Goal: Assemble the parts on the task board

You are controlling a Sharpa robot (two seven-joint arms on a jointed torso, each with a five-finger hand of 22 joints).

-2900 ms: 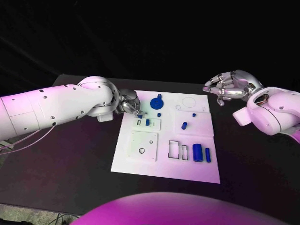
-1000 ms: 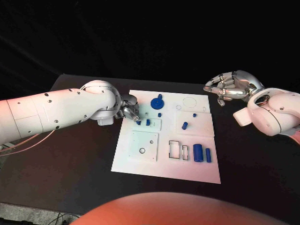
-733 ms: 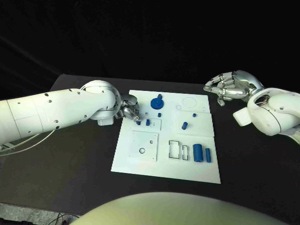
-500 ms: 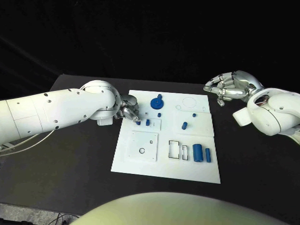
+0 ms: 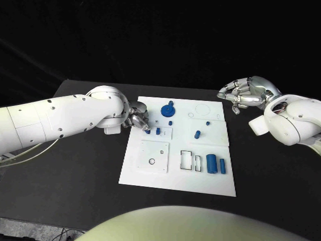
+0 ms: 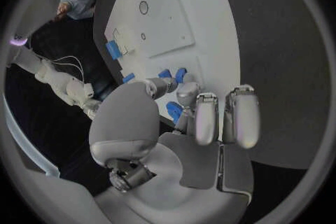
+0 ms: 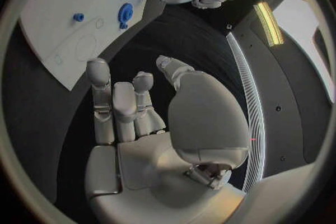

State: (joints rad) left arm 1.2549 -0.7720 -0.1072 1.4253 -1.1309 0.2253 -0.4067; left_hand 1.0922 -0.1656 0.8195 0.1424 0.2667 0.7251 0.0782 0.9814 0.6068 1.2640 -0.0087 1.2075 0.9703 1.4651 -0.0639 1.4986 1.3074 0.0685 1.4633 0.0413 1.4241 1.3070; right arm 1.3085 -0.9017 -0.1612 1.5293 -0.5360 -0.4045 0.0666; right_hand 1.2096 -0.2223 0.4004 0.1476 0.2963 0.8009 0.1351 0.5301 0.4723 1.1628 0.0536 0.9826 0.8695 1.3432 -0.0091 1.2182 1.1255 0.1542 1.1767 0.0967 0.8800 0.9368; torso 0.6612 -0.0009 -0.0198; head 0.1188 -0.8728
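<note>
**A:** ok so the task board (image 5: pixel 176 168) sits mid-table, white plate on the black table (image 5: pixel 73 170); the small blue part (image 5: pixel 147 131) the left hand (image 5: pixel 138 119) is working on is at the board's small left-side inset, right beside another blue peg (image 5: pixel 157 131); in the wrist view you can see a blue piece (image 6: pixel 174 110) pinched between the left hand's fingertips (image 6: pixel 187 91), so I'd call that hand grasping it.

**B:** agreed; my guess is those parts are hard plastic, light, stiff, a bit slick; nothing fragile, but tiny enough to twist or pop out of a pinch; best taken by the sides near the top so the bottom end stays free for the hole.

**A:** and the right hand (image 5: pixel 245 94)?

**B:** hovering off the board's far-right corner, fingers curled in, nothing in them; clenched on air basically; the wrist view shows its palm (image 7: pixel 140 140) bare too.

**A:** the rest of the blue stuff: gear-ish disc (image 5: pixel 168 110) at the far side, a peg (image 5: pixel 197 134) in the middle, two cylinders (image 5: pixel 215 164) lying near the right edge.

**B:** versus a few seconds back, the left hand has slid a little nearer along the board, from by the disc down to the inset; in the last second it has barely moved; right hand has stayed put the whole time; the small blue part at its fingertips has moved with it, other board parts unmoved.
</note>
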